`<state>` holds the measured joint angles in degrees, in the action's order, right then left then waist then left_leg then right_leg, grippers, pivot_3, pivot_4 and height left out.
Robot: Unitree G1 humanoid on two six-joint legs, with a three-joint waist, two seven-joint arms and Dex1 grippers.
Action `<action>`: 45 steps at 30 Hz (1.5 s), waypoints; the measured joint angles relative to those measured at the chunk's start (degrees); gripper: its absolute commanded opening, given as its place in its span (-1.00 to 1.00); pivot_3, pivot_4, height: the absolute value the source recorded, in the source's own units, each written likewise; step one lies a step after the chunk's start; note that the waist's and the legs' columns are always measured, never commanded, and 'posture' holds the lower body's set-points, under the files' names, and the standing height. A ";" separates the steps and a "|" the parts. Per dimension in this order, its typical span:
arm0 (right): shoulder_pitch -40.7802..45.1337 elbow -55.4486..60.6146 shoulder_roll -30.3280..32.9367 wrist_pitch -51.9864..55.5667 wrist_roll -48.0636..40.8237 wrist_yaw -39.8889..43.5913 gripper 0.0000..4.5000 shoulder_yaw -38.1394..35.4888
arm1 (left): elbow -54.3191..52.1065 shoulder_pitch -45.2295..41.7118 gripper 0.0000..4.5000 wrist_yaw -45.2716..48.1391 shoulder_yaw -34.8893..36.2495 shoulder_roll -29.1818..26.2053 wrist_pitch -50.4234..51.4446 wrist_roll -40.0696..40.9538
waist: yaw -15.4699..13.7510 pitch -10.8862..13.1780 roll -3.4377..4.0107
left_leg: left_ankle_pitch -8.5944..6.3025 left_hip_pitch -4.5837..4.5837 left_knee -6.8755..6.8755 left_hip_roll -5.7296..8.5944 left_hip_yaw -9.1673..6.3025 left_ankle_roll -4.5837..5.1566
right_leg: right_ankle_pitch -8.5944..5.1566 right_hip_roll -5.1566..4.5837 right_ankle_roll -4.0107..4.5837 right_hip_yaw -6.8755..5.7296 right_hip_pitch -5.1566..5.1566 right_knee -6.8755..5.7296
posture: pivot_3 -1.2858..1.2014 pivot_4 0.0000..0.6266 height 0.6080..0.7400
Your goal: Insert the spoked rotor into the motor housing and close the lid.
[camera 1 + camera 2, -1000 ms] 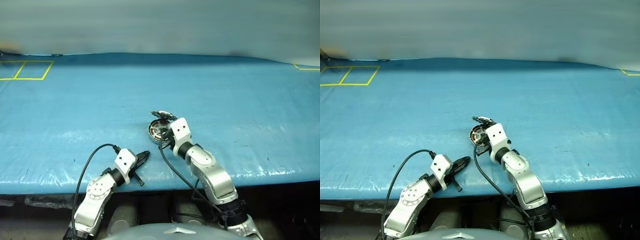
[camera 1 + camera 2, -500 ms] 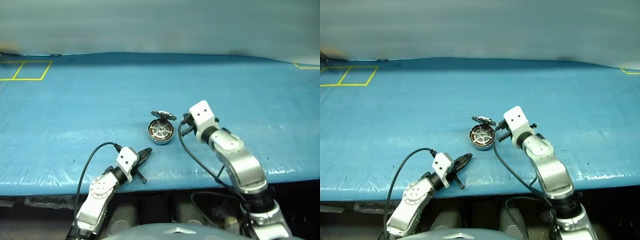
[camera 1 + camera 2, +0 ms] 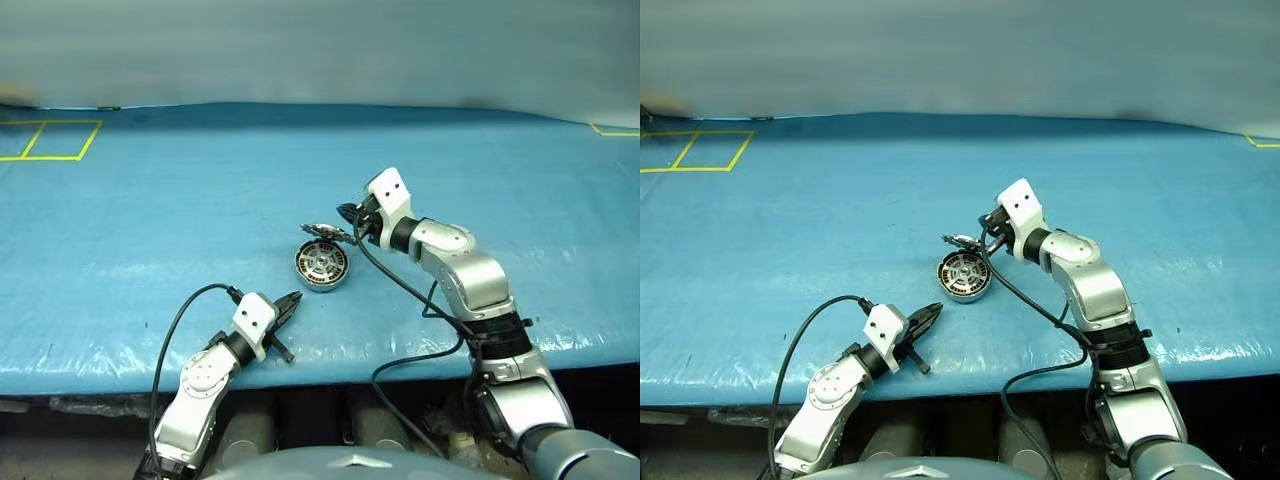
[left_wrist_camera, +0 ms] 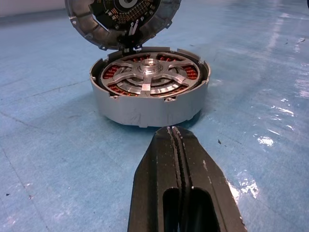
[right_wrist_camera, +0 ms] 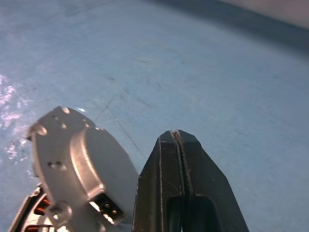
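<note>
The motor housing (image 3: 321, 266) stands on the blue table, and the spoked rotor (image 4: 147, 77) lies inside it over the copper windings. The lid (image 3: 325, 231) stands raised at the housing's far edge, its dark toothed face (image 4: 123, 21) towards the rotor and its grey back (image 5: 82, 164) facing away. My right gripper (image 3: 348, 212) is shut and empty, hovering just right of the lid's top edge, close to its grey back. My left gripper (image 3: 293, 302) is shut and empty, low near the table's front edge, pointing at the housing (image 4: 149, 108) from a short way off.
Yellow tape squares (image 3: 50, 140) mark the far left of the table, and a yellow corner (image 3: 610, 131) marks the far right. The table's front edge (image 3: 400, 365) runs just behind the left gripper. Black cables hang from both wrists.
My right gripper has left the housing, swung out to the right, then risen to beside the lid's top edge. The left gripper has stayed put.
</note>
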<state>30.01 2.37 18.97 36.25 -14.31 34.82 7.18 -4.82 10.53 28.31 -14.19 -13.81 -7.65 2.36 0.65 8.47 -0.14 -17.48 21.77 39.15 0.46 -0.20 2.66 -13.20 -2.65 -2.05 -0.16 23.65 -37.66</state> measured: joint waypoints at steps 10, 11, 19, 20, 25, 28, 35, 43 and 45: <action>-2.76 -1.14 1.00 4.73 -4.01 5.74 -1.00 2.39 | 0.01 -0.14 -0.98 0.16 -0.09 -0.13 0.91 -0.05 | -0.01 0.00 0.00 | 0.00 0.01 -0.01 0.03 -0.02 0.00 | -0.01 -0.12 0.01 -0.01 0.01 -0.01 | 0.03 -0.52 1.00; -3.60 -1.01 1.36 5.57 -4.04 6.57 -1.00 3.31 | 0.01 -0.21 -0.98 0.20 -0.09 -0.13 0.91 -0.06 | -0.02 0.00 0.00 | 0.00 0.01 0.00 0.03 -0.02 0.00 | -0.01 -0.13 0.01 -0.02 0.00 -0.01 | 0.03 -0.52 1.00; -9.21 5.28 0.15 7.08 -4.83 6.76 -1.00 5.58 | 0.01 -0.23 -0.98 0.35 -0.19 -0.20 1.14 -0.08 | -0.03 -0.02 0.02 | 0.00 -0.01 0.00 0.03 -0.07 -0.01 | -0.02 -0.18 0.03 -0.05 -0.02 -0.04 | 0.03 -0.52 1.00; -10.19 6.34 -0.43 6.88 -4.83 6.09 -1.00 5.83 | 0.01 -0.23 -0.98 0.34 -0.21 -0.23 1.18 -0.09 | -0.03 -0.02 0.01 | 0.00 -0.01 0.01 0.04 -0.07 -0.01 | -0.01 -0.20 0.03 -0.04 -0.02 -0.04 | 0.03 -0.52 1.00; -18.23 13.69 -4.59 5.19 -5.21 -0.33 -1.00 4.35 | 0.00 0.10 -0.98 -0.07 -0.23 -0.28 1.28 -0.13 | -0.07 -0.01 0.03 | 0.00 0.08 0.01 0.05 -0.08 -0.01 | -0.01 -0.23 0.02 -0.04 0.08 -0.04 | 0.03 -0.52 1.00; -20.62 19.37 -5.09 3.34 -3.70 -4.34 -1.00 3.86 | 0.00 0.18 -0.98 -0.35 -0.22 -0.31 1.34 -0.12 | -0.06 -0.01 0.02 | 0.00 0.08 0.02 0.07 -0.08 -0.01 | 0.00 -0.25 0.00 -0.05 0.07 -0.03 | 0.03 -0.52 1.00; -24.89 22.71 -6.66 -1.31 1.72 -11.46 -0.15 5.66 | -0.12 0.21 -1.00 -0.39 -0.20 -0.38 2.02 -0.03 | 0.02 -0.01 0.02 | 0.02 0.06 0.02 0.07 -0.08 -0.05 | -0.01 -0.16 0.01 -0.07 0.06 -0.04 | 0.03 -0.52 1.00; -21.49 16.78 -7.50 -4.22 2.89 -11.65 0.86 5.69 | -0.11 -0.02 -1.00 -0.07 -0.29 -0.40 2.28 -0.03 | -0.01 -0.01 0.02 | 0.03 0.01 0.04 0.06 -0.06 -0.06 | -0.01 -0.03 0.01 -0.10 0.00 -0.04 | 0.03 -0.52 1.00; -20.57 15.00 -7.22 -4.64 3.06 -11.46 0.86 5.78 | -0.11 -0.02 -1.00 -0.16 -0.33 -0.39 2.28 -0.03 | -0.02 -0.01 0.02 | 0.03 0.01 0.02 0.05 -0.07 -0.06 | -0.02 0.00 0.01 -0.09 0.01 -0.04 | 0.03 -0.52 1.00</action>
<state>9.45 17.37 11.75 31.61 -11.25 23.36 12.96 -4.93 10.51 28.15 -14.52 -14.19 -5.37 2.34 0.63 8.46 -0.12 -17.45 21.79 39.17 0.51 -0.27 2.60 -13.21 -2.66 -2.04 -0.24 23.65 -37.70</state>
